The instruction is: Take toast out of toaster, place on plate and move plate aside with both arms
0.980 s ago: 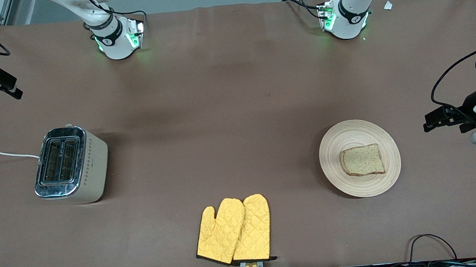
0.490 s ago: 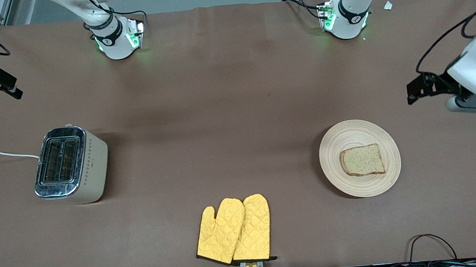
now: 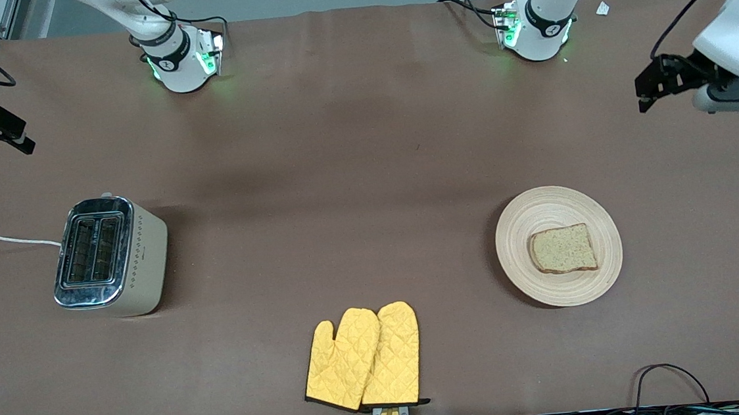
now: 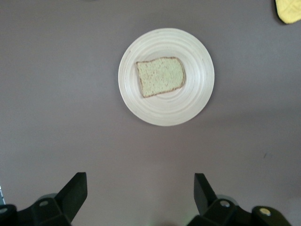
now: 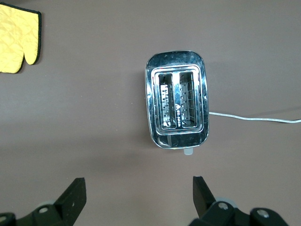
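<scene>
The toast (image 3: pixel 563 249) lies flat on the round wooden plate (image 3: pixel 522 222) toward the left arm's end of the table. In the left wrist view the toast (image 4: pixel 161 76) sits a little off the middle of the plate (image 4: pixel 197 96). My left gripper (image 3: pixel 643 95) is open and empty, up in the air over bare table, apart from the plate; its jaws (image 4: pixel 139 181) stand wide apart. My right gripper (image 3: pixel 21 139) is open and empty, held high at the right arm's end of the table, and waits; its wrist view (image 5: pixel 139 186) looks down on the toaster.
A chrome-topped toaster (image 3: pixel 109 255) with two empty slots (image 5: pixel 178 100) stands toward the right arm's end, its white cord (image 3: pixel 3 239) trailing off the table. Two yellow oven mitts (image 3: pixel 365 358) lie by the table edge nearest the front camera.
My left gripper has risen and drawn away from the plate toward the arm bases. The toast, the plate and the right arm have not moved.
</scene>
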You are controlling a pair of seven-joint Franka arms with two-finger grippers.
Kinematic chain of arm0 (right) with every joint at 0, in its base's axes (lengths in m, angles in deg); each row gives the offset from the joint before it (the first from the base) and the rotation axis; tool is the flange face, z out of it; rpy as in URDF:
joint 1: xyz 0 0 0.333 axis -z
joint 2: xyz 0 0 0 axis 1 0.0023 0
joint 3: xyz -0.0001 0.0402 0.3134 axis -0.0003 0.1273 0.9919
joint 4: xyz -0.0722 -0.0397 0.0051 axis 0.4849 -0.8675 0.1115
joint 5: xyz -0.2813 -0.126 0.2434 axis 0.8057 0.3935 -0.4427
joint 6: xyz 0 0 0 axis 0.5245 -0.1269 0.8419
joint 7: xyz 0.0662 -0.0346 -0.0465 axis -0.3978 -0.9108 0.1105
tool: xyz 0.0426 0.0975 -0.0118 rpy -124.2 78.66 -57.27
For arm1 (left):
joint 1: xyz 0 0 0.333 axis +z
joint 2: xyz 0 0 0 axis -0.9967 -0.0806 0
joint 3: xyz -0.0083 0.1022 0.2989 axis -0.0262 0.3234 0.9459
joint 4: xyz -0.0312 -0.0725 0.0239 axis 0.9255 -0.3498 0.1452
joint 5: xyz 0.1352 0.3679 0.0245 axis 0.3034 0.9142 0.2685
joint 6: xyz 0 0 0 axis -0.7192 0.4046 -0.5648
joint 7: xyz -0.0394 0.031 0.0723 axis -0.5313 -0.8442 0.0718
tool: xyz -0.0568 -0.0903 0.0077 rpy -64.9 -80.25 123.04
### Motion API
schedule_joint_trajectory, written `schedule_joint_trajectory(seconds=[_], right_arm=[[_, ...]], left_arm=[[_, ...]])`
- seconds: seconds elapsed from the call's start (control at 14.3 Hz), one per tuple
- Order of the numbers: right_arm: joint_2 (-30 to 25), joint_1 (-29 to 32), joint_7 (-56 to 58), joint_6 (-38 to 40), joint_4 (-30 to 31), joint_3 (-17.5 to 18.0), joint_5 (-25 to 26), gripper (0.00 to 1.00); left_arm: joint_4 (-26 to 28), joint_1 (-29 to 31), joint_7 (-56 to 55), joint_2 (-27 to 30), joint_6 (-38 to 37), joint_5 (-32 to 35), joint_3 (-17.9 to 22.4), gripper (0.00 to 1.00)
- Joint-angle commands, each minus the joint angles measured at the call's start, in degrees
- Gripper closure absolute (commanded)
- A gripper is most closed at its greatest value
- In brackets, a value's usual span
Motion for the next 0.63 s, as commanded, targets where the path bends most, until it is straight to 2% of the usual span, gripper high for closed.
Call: schedule_joint_trajectory(seconds=[0.0, 0.21, 0.35, 0.56], right_arm=[[0.1, 0.0, 0.5, 0.6, -0.7, -0.1, -0.8, 0.0], [0.1, 0.0, 0.5, 0.6, -0.7, -0.1, -0.8, 0.0], [0.1, 0.0, 0.5, 0.5, -0.7, -0.1, -0.8, 0.0], [0.1, 0.0, 0.5, 0.5, -0.7, -0.1, -0.7, 0.0]], left_arm=[[8.9, -4.8, -0.8, 7.1, 1.3, -2.9, 5.1, 0.0], [15.5, -5.3, -0.8, 12.0, 4.1, -3.3, 5.8, 0.0], [13.9, -4.5, -0.3, 11.2, 4.0, -3.5, 5.8, 0.0], [7.7, -3.5, -0.3, 7.1, 0.1, -4.2, 6.1, 0.0]])
